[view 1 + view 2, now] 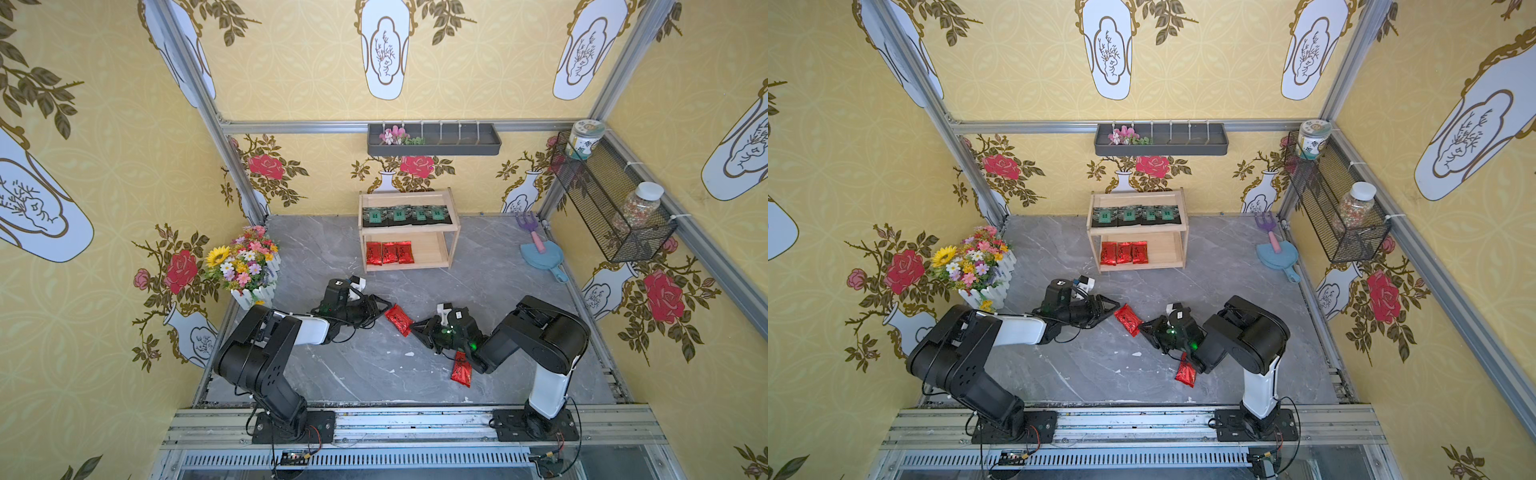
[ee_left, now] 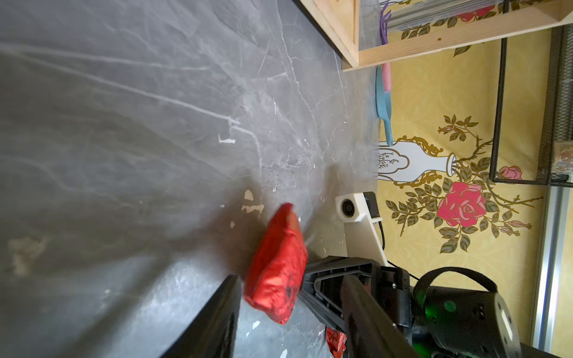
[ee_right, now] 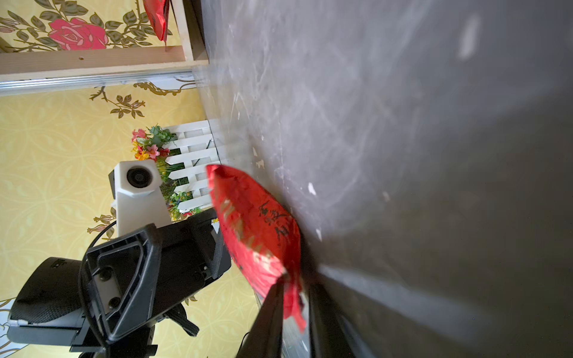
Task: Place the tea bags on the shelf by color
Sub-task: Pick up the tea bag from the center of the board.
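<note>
Right gripper (image 3: 294, 289) jaws clamp red packet (image 3: 257, 229) corner; left gripper (image 1: 383, 308) jaws apart. Thin grip: should lift slowly toward shelf (image 1: 407, 267) lower tier.

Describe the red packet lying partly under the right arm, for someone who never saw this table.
On the grey marble table, find the right arm. A red foil packet sticks out from under it, toward the front. The other unshelved red packet, farther back, is pinched; this one lies free.

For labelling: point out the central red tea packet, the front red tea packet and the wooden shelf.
central red tea packet (image 1: 398, 319), in a top view, middle of foil face.
front red tea packet (image 1: 462, 372), in a top view, exposed lower part.
wooden shelf (image 1: 409, 268), in a top view, lower front rim.
</note>
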### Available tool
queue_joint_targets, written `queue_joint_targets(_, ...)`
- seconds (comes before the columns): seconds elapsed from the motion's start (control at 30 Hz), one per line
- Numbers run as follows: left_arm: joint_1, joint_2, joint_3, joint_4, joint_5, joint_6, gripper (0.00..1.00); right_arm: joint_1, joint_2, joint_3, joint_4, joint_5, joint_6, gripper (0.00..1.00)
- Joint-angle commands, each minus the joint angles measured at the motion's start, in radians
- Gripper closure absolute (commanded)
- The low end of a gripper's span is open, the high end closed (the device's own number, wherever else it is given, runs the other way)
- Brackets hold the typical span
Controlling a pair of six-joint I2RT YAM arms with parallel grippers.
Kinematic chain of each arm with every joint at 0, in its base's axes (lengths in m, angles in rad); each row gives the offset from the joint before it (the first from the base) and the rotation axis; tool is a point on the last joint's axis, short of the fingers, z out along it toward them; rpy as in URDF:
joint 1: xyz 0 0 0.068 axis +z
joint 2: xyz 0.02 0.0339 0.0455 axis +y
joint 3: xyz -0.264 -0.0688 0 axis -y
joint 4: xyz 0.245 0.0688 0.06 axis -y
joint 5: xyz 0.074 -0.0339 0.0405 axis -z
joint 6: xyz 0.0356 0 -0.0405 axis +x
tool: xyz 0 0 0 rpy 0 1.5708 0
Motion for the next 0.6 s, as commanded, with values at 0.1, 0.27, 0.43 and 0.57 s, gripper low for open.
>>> queue_joint_targets(0.1,0.001,0.001,0.001,0.025,0.02,0.005,0.43,-0.001,0.0,0.003,0.002,-0.003,0.004,0.88)
queue_joint_targets(0.27,0.001,-0.009,-0.001,0.026,0.016,0.004,0.43,0.001,0.011,0.009,0.02,-0.007,0.007,0.96)
queue_joint_targets(0.43,0.002,-0.027,-0.002,0.021,0.011,-0.001,0.43,0.0,0.007,0.01,0.029,-0.003,0.008,1.0)
queue_joint_targets(0.57,0.003,-0.076,0.009,-0.02,0.014,-0.005,0.42,0.001,-0.033,-0.008,0.032,0.037,-0.002,1.0)
